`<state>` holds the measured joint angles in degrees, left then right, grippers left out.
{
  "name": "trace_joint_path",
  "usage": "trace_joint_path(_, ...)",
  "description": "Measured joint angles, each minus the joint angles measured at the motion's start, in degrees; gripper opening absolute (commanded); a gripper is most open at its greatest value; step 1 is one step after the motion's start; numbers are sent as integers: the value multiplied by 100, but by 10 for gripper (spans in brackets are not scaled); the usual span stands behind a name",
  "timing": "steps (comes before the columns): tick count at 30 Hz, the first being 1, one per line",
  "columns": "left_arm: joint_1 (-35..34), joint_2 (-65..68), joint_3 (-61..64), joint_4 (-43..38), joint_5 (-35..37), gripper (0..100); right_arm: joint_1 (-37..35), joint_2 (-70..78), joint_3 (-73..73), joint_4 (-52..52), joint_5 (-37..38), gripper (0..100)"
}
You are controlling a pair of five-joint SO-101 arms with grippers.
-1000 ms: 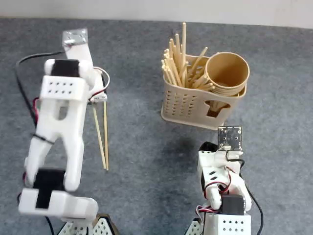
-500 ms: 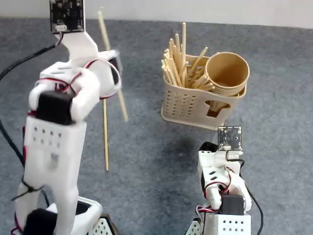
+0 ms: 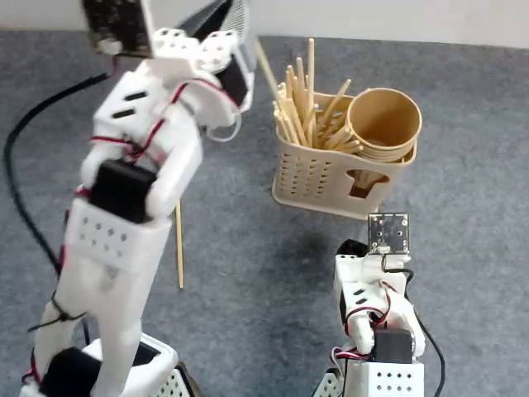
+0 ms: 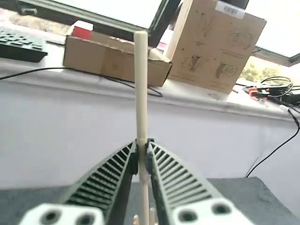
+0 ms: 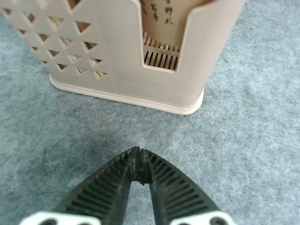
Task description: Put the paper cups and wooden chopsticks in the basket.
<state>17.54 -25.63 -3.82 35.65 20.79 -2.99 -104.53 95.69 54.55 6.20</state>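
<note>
The left gripper (image 4: 143, 146) was clenched on one chopstick (image 4: 141, 84), held high just beside the basket (image 3: 318, 178), long axis slanted toward its rim. The right gripper (image 5: 137, 166) was closed, empty.

The beige perforated plastic basket (image 3: 318, 178) sits toward the far right of the grey felt-like table (image 3: 240, 273). The stack of tan paper cups (image 3: 384, 124) is in its right half and the bundle of wooden chopsticks (image 3: 299, 103) stands in the left half. One loose wooden chopstick (image 3: 178, 248) lies flat well left of the basket, partly under the left arm. The left gripper (image 4: 143, 143) is up high beside the basket's far-left corner, pinching a thin wooden stick (image 4: 141, 93) that ends near the bundle. The right gripper (image 5: 137, 165) is low, just in front of the basket.
</note>
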Motion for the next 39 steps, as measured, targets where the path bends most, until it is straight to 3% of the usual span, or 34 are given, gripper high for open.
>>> trace_joint_path(7,255,545,-9,-598,0,7,0,0,0,0,0,5)
trace_joint_path(15,396,949,-105,-633,0,50,167,0,0,0,0,5)
trace_joint_path(19,440,1231,413,-308,18,152,167,0,0,0,0,5)
trace_joint_path(26,448,1275,492,659,9,155,167,0,0,-18,0,5)
trace_joint_path(32,484,1257,484,941,0,154,167,0,0,-18,0,5)
trace_joint_path(39,492,273,484,1407,0,156,167,0,0,-18,0,5)
